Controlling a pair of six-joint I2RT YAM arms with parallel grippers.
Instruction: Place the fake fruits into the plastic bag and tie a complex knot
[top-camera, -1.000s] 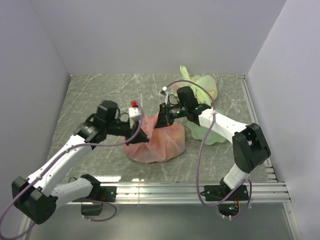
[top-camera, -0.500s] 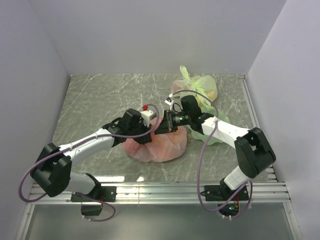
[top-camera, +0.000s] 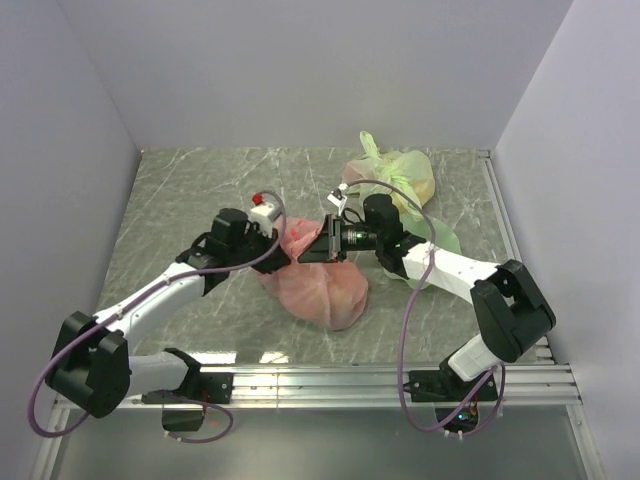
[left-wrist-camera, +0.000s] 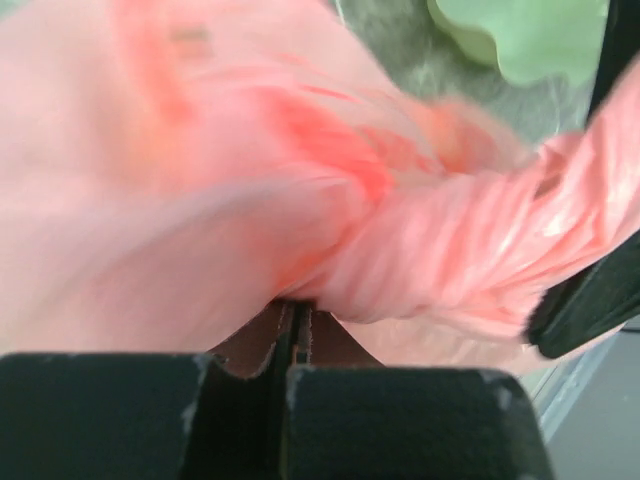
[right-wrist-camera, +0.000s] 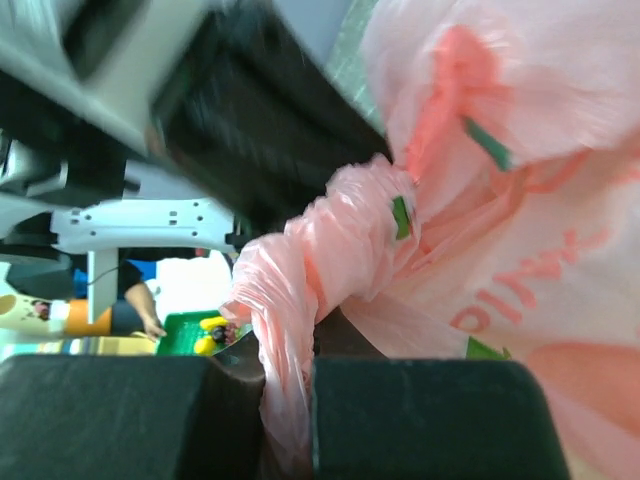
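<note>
Two hands meet over the middle of the desk, and both have the pink plastic bag. The left hand is clamped down: on its wrist view the fingers sit almost flush, a thin fold of pink film pinched in the slit between them. From the other side comes the right hand, fingers drawn in tight on a twisted strand of the bag that runs up and away from them. The bag's bulging body rests on the desk just below the two hands. We spot the pale green plate just beside it, under the right arm, and a green-yellow knotted bag farther back.
</note>
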